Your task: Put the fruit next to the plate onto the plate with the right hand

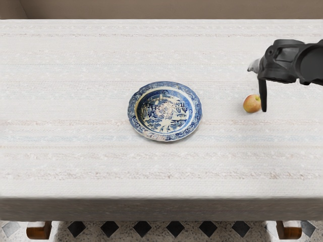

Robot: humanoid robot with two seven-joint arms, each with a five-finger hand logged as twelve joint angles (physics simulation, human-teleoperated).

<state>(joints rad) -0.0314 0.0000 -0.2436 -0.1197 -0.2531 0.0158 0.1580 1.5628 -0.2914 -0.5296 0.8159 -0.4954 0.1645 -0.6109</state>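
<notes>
Overall: you have one arm in view, entering from the right edge over the far right part of the table [75, 60].
Right hand [283, 61]: dark and bulky, held above the cloth, just above and to the right of the fruit.
Fingers [262, 96]: you can make out one long finger hanging straight down. Its tip ends at the apple's right side, and you cannot tell whether it touches or stops just short. Another finger's pale tip sticks out at the left of the hand. Nothing is closed around the fruit, so the hand holds nothing.
Apple [252, 103]: small, yellow with a red blush, resting on the tablecloth well to the right of the plate and apart from it.
Plate [132, 108]: round, with a blue-and-white pattern, lying flat near the middle of the table.
Task status: the fruit is on the cloth, not yet on the plate.
</notes>
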